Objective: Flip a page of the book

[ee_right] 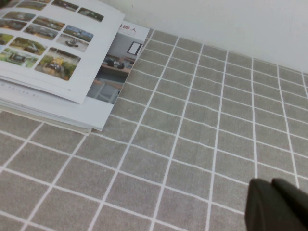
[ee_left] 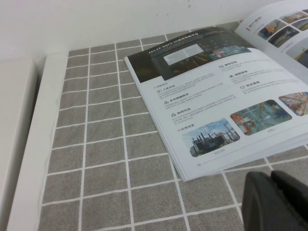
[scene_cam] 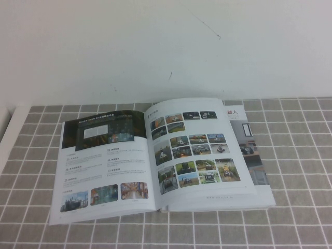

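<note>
The book [scene_cam: 161, 205] lies open on the grey tiled cloth, mid-table. The page [scene_cam: 104, 161] lies flat on the book's left half, dark banner photo and small photos facing up; it also shows in the left wrist view [ee_left: 216, 96]. The right half shows a leaf with a grid of colour photos [scene_cam: 194, 150], its outer edge slightly raised. Neither arm shows in the high view. My left gripper [ee_left: 269, 175] is shut and empty over the cloth near the book's front left corner. My right gripper [ee_right: 271, 182] is shut and empty over the cloth, well right of the book [ee_right: 91, 108].
The grey tiled cloth [scene_cam: 290, 171] covers the table. A white wall [scene_cam: 166, 46] rises right behind the book. The white table edge [ee_left: 33, 159] runs along the left, with a lower white surface [ee_left: 12, 120] beyond it.
</note>
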`<state>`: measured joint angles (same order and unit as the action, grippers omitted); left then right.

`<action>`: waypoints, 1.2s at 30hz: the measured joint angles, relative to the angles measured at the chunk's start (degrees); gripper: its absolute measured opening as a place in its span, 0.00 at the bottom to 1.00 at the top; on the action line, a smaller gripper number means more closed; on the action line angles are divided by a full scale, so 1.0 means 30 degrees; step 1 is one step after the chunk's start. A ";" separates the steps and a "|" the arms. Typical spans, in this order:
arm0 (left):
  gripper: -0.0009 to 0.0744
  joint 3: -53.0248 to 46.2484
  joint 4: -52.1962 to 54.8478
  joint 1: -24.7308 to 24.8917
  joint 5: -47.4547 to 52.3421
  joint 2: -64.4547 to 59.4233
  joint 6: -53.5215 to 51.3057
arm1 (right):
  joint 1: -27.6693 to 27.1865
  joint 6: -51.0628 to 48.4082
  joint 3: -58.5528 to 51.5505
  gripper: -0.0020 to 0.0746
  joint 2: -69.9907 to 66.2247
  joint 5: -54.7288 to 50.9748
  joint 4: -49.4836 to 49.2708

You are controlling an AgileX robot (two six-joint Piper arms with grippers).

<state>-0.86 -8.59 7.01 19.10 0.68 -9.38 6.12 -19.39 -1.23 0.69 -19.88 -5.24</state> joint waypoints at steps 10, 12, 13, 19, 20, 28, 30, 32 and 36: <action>0.01 0.0000 0.0073 0.0000 0.0000 0.0000 0.0104 | 0.0000 0.0063 0.0000 0.02 0.0000 0.0000 0.0000; 0.01 0.0000 0.0073 0.0000 0.0000 0.0000 0.0144 | 0.0000 0.0063 0.0000 0.02 0.0000 0.0000 0.0000; 0.01 0.0000 0.0073 0.0000 0.0000 0.0000 0.0144 | 0.0000 0.0063 0.0000 0.02 0.0000 0.0000 0.0000; 0.01 0.0000 0.0073 0.0000 0.0000 0.0000 0.0271 | 0.0000 0.0063 0.0000 0.02 0.0000 0.0000 0.0000; 0.01 0.0000 0.0073 0.0000 0.0000 0.0000 0.0271 | 0.0000 0.0063 0.0000 0.02 0.0000 0.0000 0.0000; 0.01 0.0000 0.0073 0.0000 0.0000 0.0000 0.0304 | 0.0000 0.0063 0.0000 0.02 0.0000 0.0000 0.0000; 0.01 0.0000 0.0073 0.0000 0.0000 0.0000 0.0304 | 0.0000 0.0063 0.0000 0.02 0.0000 0.0000 0.0000; 0.01 0.0000 0.0073 0.0000 0.0000 0.0000 0.0304 | 0.0000 0.0063 0.0000 0.02 0.0000 0.0000 0.0000; 0.01 0.0000 0.0073 0.0000 0.0000 0.0000 0.0304 | 0.0000 0.0063 0.0000 0.02 0.0000 0.0000 0.0000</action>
<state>-0.86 -8.37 7.01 19.10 0.68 -8.46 6.12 -19.20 -1.23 0.69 -19.88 -5.24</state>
